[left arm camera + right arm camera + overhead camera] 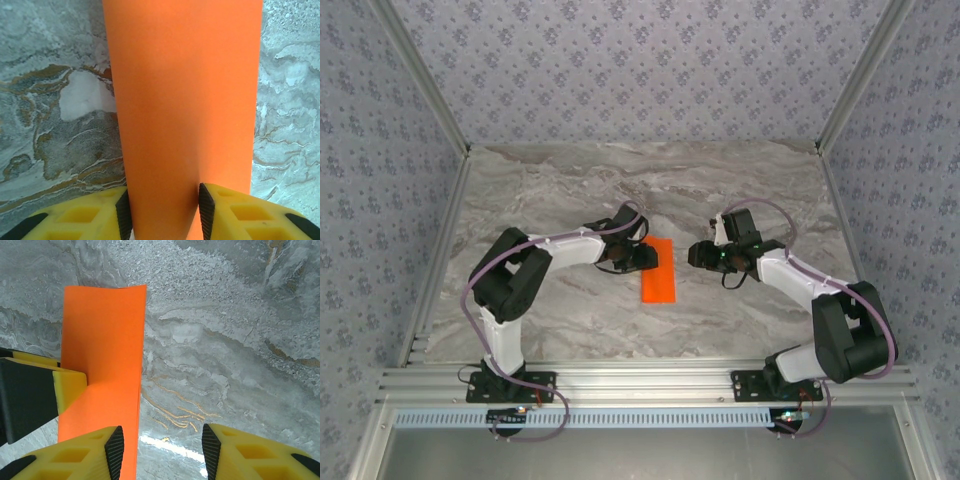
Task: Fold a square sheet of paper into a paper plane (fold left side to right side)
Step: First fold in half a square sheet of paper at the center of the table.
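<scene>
Sheet of paper [658, 275]: orange-red, lying flat as a narrow upright strip near the middle of the grey marbled tabletop [620, 190] – between the two grippers.
Left gripper [642, 257]: jaws apart, tips down at the strip's left edge; in its wrist view the paper [185, 100] runs up through the gap.
Right gripper [698, 254]: jaws apart over bare tabletop – just right of the strip, holding nothing.
</scene>
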Robot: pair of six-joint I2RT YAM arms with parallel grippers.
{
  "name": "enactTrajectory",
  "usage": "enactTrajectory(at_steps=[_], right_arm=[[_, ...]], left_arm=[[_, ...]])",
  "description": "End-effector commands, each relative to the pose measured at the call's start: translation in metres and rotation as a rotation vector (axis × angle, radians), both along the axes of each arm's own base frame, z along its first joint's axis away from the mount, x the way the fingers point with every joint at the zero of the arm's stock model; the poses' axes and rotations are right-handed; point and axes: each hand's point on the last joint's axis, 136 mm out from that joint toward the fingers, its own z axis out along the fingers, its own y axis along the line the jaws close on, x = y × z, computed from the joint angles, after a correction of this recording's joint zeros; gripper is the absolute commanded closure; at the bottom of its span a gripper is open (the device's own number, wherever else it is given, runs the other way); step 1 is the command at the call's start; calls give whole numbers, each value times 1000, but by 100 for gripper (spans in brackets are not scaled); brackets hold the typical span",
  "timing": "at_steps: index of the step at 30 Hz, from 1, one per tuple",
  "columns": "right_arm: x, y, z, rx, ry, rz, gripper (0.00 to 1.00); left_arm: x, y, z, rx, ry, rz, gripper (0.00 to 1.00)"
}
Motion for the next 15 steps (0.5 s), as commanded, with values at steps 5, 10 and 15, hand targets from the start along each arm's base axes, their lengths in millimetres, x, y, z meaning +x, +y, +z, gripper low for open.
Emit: enactTrajectory(at_steps=[5,10,15], right_arm=[[-4,-1,0,-3,1,16,51],[-5,0,-1,-3,3,18,51],[-5,2,-1,6,5,23,51]], left_arm=[[-9,20,-43,131,55,6,56],[-9,21,-44,134,58,5,56],[-8,20,-43,134,57,8,56]])
